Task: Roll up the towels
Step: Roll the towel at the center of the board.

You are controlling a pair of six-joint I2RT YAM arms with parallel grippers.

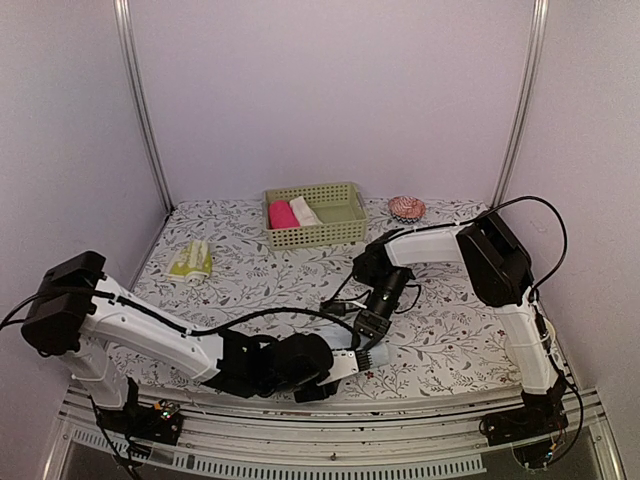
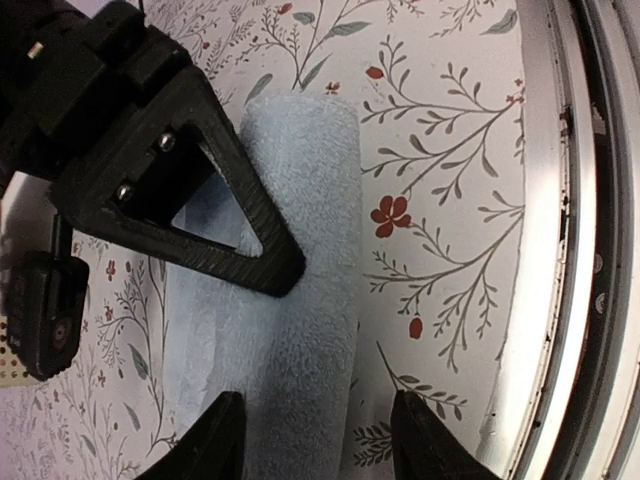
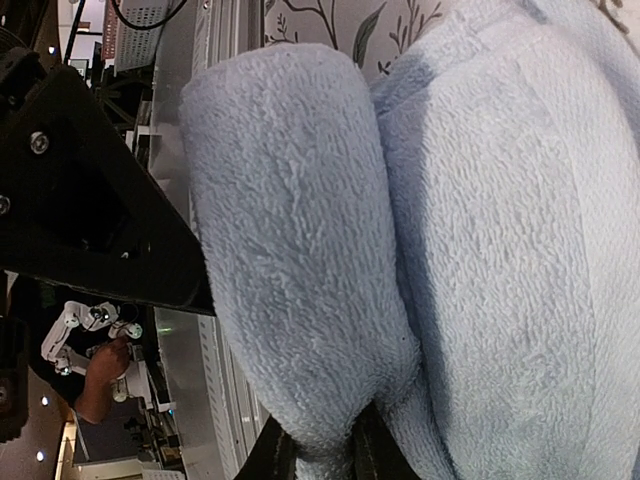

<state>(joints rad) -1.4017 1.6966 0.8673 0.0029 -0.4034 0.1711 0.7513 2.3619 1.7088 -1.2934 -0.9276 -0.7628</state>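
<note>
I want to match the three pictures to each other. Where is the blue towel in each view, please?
Top external: the blue towel is a small pale patch low in the centre, mostly hidden.
Left wrist: the towel lies in the centre, as a roll running from top to bottom.
Right wrist: the towel fills most of the picture.
Shared landmark: the floral table cover is visible in all three.

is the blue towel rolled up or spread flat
Mostly rolled: the left wrist view shows the blue towel as a thick tube on the table, with a thinner layer lying flat along one side.
</note>
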